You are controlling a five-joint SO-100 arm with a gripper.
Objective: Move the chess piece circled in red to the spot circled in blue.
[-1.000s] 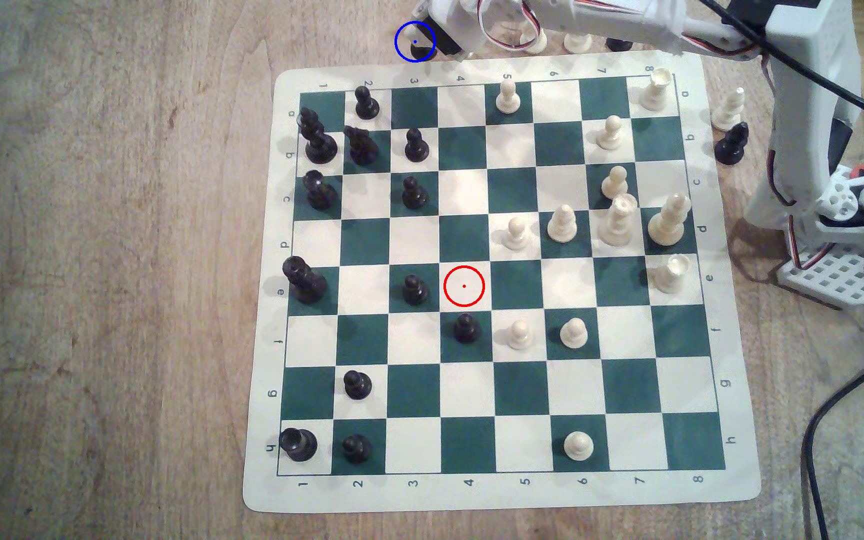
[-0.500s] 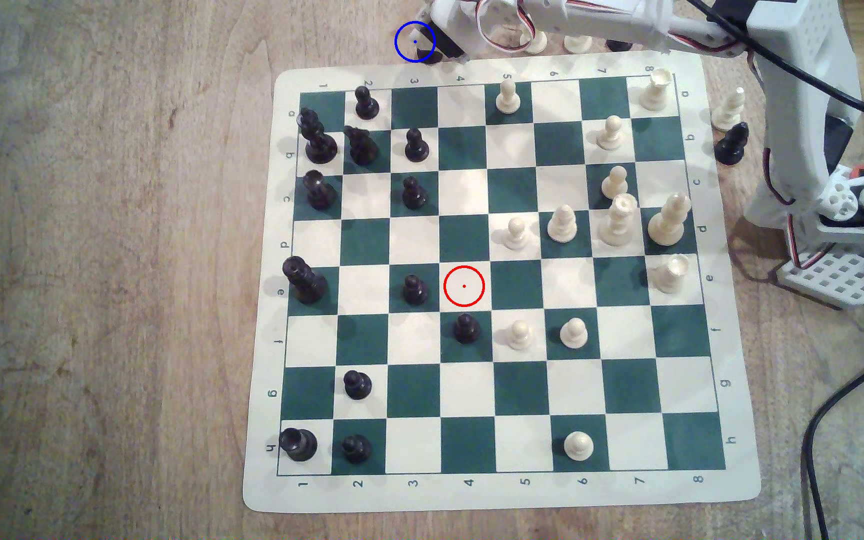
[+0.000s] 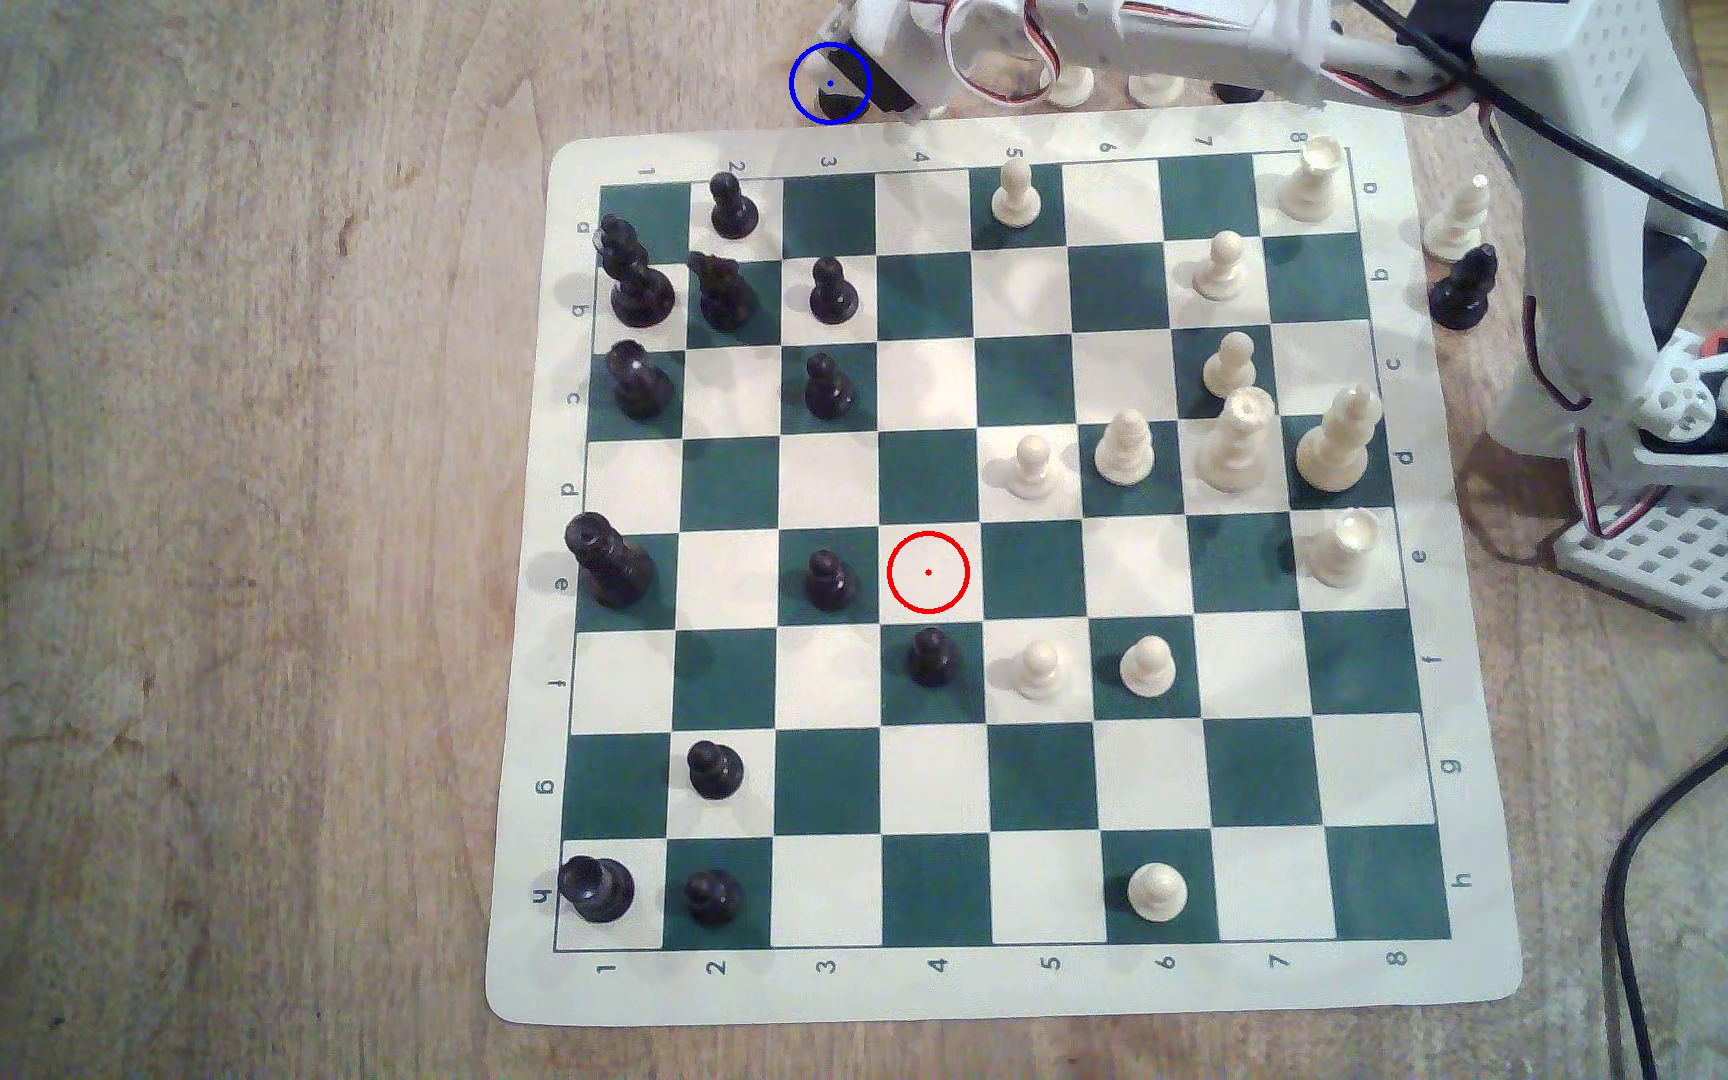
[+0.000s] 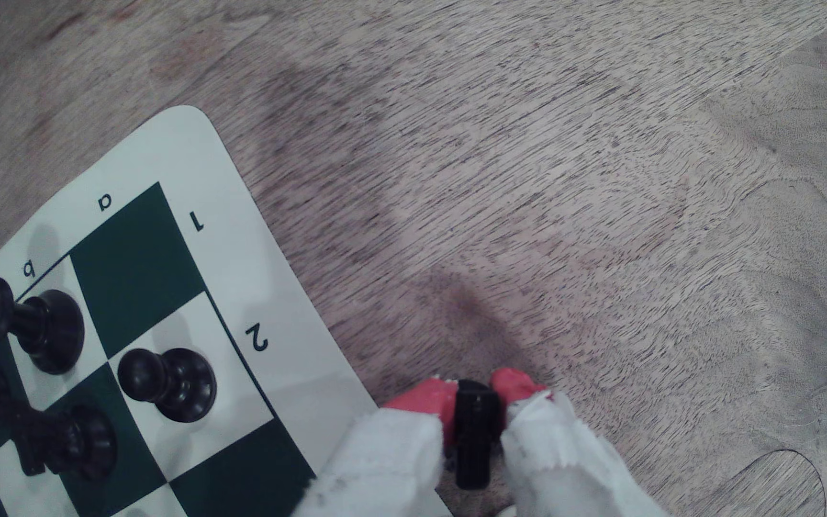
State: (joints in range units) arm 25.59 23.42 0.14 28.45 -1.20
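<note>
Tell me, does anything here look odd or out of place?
Yes: the red ring circles a bare white square, with no piece inside. The gripper holds the black knight over bare wood beside the board.

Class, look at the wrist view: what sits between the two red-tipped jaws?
The black chess piece stands between the gripper's jaws, over bare wooden tabletop beside the board's edge.

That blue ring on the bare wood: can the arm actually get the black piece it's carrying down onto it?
Probably yes. The gripper holds the black knight over the blue-ringed spot, with only bare wood beneath.
</note>
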